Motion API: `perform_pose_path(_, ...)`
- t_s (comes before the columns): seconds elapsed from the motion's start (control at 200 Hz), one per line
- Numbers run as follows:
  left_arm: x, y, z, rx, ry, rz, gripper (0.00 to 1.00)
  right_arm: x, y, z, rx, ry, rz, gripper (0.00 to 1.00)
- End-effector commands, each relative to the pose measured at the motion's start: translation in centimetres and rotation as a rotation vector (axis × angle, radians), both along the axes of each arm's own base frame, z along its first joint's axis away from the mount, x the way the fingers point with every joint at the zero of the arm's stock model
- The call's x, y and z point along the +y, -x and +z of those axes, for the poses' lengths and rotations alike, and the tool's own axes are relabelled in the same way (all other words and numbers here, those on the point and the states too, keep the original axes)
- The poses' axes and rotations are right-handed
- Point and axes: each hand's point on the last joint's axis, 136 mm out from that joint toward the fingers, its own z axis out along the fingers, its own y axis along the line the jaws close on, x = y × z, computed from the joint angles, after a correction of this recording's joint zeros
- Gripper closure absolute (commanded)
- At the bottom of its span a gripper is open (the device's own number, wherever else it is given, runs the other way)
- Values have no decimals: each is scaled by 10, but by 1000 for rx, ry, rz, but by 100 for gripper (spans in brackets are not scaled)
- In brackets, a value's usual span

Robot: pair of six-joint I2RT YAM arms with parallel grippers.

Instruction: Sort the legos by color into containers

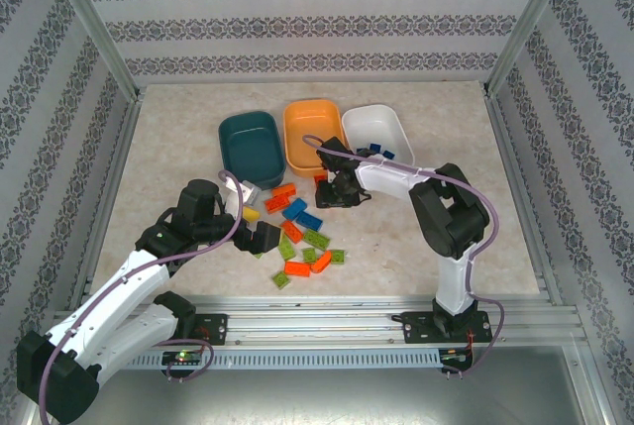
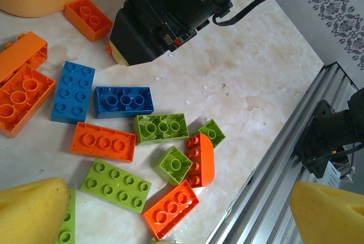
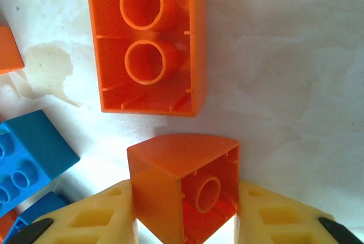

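Seen from above, the right gripper is hanging low over the table, at the far edge of the scatter of loose legos and just on the near side of the orange tub. That tub is lying directly beyond the gripper, close by, with its long axis running near to far. The teal tub is sitting to its left. The white tub, with a few blue bricks lying in it, is sitting to its right. The right arm is plainly the nearer one to the orange tub, so the coming carry looks like a short move straight away from the robot.

In the right wrist view, the two yellow fingers are pressing against opposite sides of a small orange brick with a rounded top edge, its hollow underside facing the camera. The jaws are standing narrow, gripping that brick. Whether it is off the table I cannot tell. Just beyond it an upturned orange brick is lying, its long axis pointing away from the fingers and not touching them.

The left gripper is hovering above the near-left part of the pile with its jaws spread wide, holding nothing
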Motion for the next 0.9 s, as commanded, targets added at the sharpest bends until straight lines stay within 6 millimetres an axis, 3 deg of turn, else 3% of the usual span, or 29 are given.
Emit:
perform_pose_path(0.0, -4, 4, 8, -29, -1, -29, 0, -10, -4, 8, -29, -4, -31, 66)
perform_pose_path(0.56, -4, 4, 8, -28, -5, -27, 0, -63, -18, 89, -169, -77, -133, 66)
perform_pose_path(0.724, -3, 3, 7, -30, -12, -20, 0, -64, -32, 115, -212, -113, -137, 65)
perform_pose_path(0.894, 0, 1, 8, -43, -22, -7, 0, -51, -62, 128, -239, -127, -115, 65)
